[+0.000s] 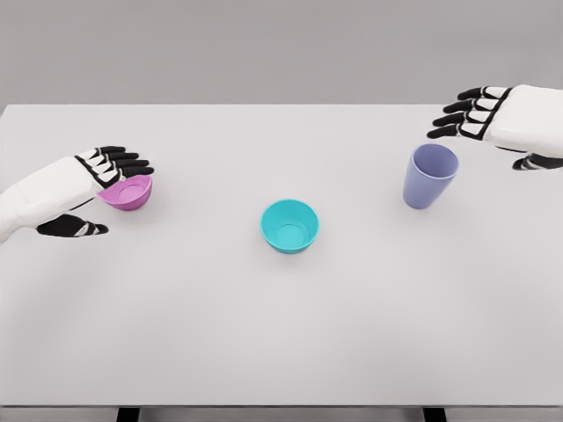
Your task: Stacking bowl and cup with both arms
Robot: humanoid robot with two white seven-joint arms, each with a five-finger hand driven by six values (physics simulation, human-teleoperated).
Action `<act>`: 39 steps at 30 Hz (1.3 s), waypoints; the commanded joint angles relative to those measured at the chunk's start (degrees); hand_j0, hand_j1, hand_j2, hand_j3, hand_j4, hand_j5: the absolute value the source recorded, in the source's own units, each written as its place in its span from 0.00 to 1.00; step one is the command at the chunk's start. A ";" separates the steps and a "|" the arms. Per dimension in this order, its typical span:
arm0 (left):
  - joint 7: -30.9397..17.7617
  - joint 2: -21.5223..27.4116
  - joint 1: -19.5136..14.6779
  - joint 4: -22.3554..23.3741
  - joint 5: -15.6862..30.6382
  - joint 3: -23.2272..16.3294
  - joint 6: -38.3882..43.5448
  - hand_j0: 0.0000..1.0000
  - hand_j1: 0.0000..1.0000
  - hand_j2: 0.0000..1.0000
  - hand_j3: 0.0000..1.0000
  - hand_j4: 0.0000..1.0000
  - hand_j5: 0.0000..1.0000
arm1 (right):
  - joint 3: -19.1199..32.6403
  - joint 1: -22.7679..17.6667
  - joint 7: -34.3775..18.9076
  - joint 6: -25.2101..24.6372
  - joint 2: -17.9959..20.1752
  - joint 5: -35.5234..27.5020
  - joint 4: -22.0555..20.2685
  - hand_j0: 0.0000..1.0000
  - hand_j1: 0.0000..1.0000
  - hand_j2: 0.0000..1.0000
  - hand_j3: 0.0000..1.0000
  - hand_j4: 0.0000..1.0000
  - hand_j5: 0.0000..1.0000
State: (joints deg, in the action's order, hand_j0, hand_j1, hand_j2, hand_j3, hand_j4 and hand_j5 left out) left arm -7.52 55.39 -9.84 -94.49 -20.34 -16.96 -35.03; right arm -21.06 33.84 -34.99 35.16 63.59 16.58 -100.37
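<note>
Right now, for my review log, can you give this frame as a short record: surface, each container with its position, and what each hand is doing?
surface: white table
left side: small pink bowl, upright
centre: teal bowl, upright, empty, untouched
right side: lavender plastic cup, upright, empty
left hand: over the pink bowl's far rim, fingers extended, thumb below; grasp not confirmed
right hand: open, above and to the right of the cup, apart from it
stacking: none yet; all three stand separately

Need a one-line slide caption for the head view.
Open left hand at pink bowl, open right hand near purple cup; teal bowl centered.
</note>
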 commanded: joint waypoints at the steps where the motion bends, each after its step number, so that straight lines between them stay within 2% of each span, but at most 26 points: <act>1: -0.39 0.07 0.00 0.27 0.21 0.35 0.03 1.00 1.00 1.00 1.00 1.00 1.00 | 0.05 0.00 -0.01 -0.16 0.57 -0.49 -0.17 1.00 1.00 1.00 1.00 1.00 1.00; 4: -0.57 0.07 -0.09 0.36 0.21 0.44 0.03 1.00 1.00 1.00 1.00 1.00 1.00 | 4.97 -0.70 -0.01 -0.16 0.13 -2.43 -0.17 1.00 1.00 1.00 1.00 1.00 1.00; 5: -1.70 0.16 -0.35 0.27 0.21 1.14 0.03 1.00 1.00 1.00 1.00 1.00 1.00 | 5.06 -0.79 -0.01 -0.16 0.13 -2.43 -0.17 1.00 1.00 1.00 1.00 1.00 1.00; 6: -4.95 0.16 -0.88 0.27 0.12 2.63 0.03 1.00 1.00 1.00 1.00 1.00 1.00 | 5.23 -0.79 -0.01 -0.16 0.13 -2.60 0.00 1.00 1.00 1.00 1.00 1.00 1.00; 8: -21.03 -0.63 -1.49 0.80 1.00 8.35 0.03 1.00 1.00 1.00 1.00 1.00 1.00 | 6.38 -0.79 -0.01 -0.16 0.31 -2.51 -0.08 1.00 1.00 1.00 1.00 1.00 1.00; 9: -27.36 -1.25 -1.84 0.80 1.61 9.23 0.03 1.00 1.00 1.00 1.00 1.00 1.00 | 6.82 -0.79 -0.01 -0.16 0.22 -2.51 -0.08 1.00 1.00 1.00 1.00 1.00 1.00; 10: -27.48 -1.42 -2.63 0.71 2.14 9.06 0.03 1.00 1.00 1.00 1.00 1.00 1.00 | 7.25 -0.79 -0.01 -0.16 0.05 -2.51 -0.08 1.00 1.00 1.00 1.00 1.00 1.00; 11: -27.48 -1.68 -4.91 0.71 2.93 8.35 0.03 1.00 1.00 1.00 1.00 1.00 1.00 | 7.61 -1.05 -0.01 -0.16 -0.74 -2.51 0.26 1.00 1.00 1.00 1.00 1.00 1.00; 12: -27.48 -3.09 -6.24 0.71 2.06 8.18 0.03 1.00 1.00 1.00 1.00 1.00 1.00 | 8.57 -0.97 -0.01 -0.16 -0.92 -2.43 0.36 1.00 1.00 1.00 1.00 1.00 1.00; 14: -27.48 -4.41 -8.43 0.18 1.44 8.00 0.03 1.00 1.00 1.00 1.00 1.00 1.00 | 12.61 -1.14 -0.01 -0.16 -0.92 -2.60 -0.08 1.00 1.00 1.00 1.00 1.00 1.00; 16: -27.48 -6.60 -14.76 0.71 -2.25 3.44 7.42 1.00 1.00 1.00 1.00 1.00 1.00 | 12.88 -1.32 -0.01 -0.16 -1.01 -2.60 -0.08 1.00 1.00 1.00 1.00 1.00 1.00; 17: -27.48 -8.01 -17.66 1.58 -3.57 -0.43 10.06 1.00 1.00 1.00 1.00 1.00 1.00 | 12.88 -1.41 -0.01 -0.16 -1.01 -2.60 -0.08 1.00 1.00 1.00 1.00 1.00 1.00; 19: -27.48 -7.93 -20.03 3.60 -3.74 -5.09 12.17 1.00 1.00 1.00 1.00 1.00 1.00 | 12.88 -1.67 -0.01 -0.16 -1.19 -2.60 -0.08 1.00 1.00 1.00 1.00 1.00 1.00; 22: -27.48 -7.93 -27.84 10.36 -3.22 -19.13 12.35 1.00 1.00 1.00 1.00 1.00 1.00 | 12.79 -2.29 -0.01 -0.16 -1.27 -2.60 0.18 1.00 1.00 1.00 1.00 1.00 1.00; 23: -27.48 -7.93 -31.28 12.83 -1.47 -23.80 12.00 1.00 1.00 1.00 1.00 1.00 1.00 | 12.79 -2.37 -0.01 -0.16 -1.27 -2.60 0.18 1.00 1.00 1.00 1.00 1.00 1.00; 26: -27.48 -4.50 -35.68 13.01 6.18 -29.96 10.16 1.00 1.00 1.00 1.00 1.00 1.00 | 10.69 -5.80 -0.01 -0.16 -2.24 -2.60 0.18 1.00 1.00 1.00 1.00 1.00 1.00; 28: -27.48 -3.97 -38.14 13.54 8.73 -33.57 9.98 1.00 1.00 1.00 1.00 1.00 1.00 | 9.81 -6.06 -0.01 -0.16 -2.85 -2.60 0.09 1.00 1.00 1.00 1.00 1.00 1.00; 29: -27.48 -3.80 -39.20 14.16 9.70 -34.98 10.07 1.00 1.00 1.00 1.00 1.00 1.00 | 9.72 -6.06 -0.01 -0.16 -5.31 -2.60 0.09 1.00 1.00 1.00 1.00 1.00 1.00; 30: -27.48 -3.80 -39.46 14.33 9.88 -35.42 10.07 1.00 1.00 1.00 1.00 1.00 1.00 | 9.72 -5.80 -0.01 -0.16 -6.02 -2.60 0.00 1.00 1.00 1.00 1.00 1.00 1.00; 33: -27.48 -3.71 -39.46 14.51 9.97 -35.68 10.24 1.00 1.00 1.00 1.00 1.00 1.00 | 7.35 -5.54 -0.01 -0.16 -6.28 -2.60 0.00 1.00 1.00 1.00 1.00 1.00 1.00; 39: -27.48 -3.80 -39.46 16.09 10.05 -36.21 10.59 1.00 1.00 1.00 1.00 1.00 1.00 | 7.34 -5.27 -0.01 -0.16 -6.46 -2.60 0.09 1.00 1.00 1.00 1.00 1.00 1.00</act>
State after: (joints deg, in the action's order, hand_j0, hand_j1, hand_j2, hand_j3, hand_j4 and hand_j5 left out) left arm -35.02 51.54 -49.22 -78.80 -10.63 -52.95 -24.65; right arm -13.54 28.56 -35.03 35.17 57.21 14.28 -100.33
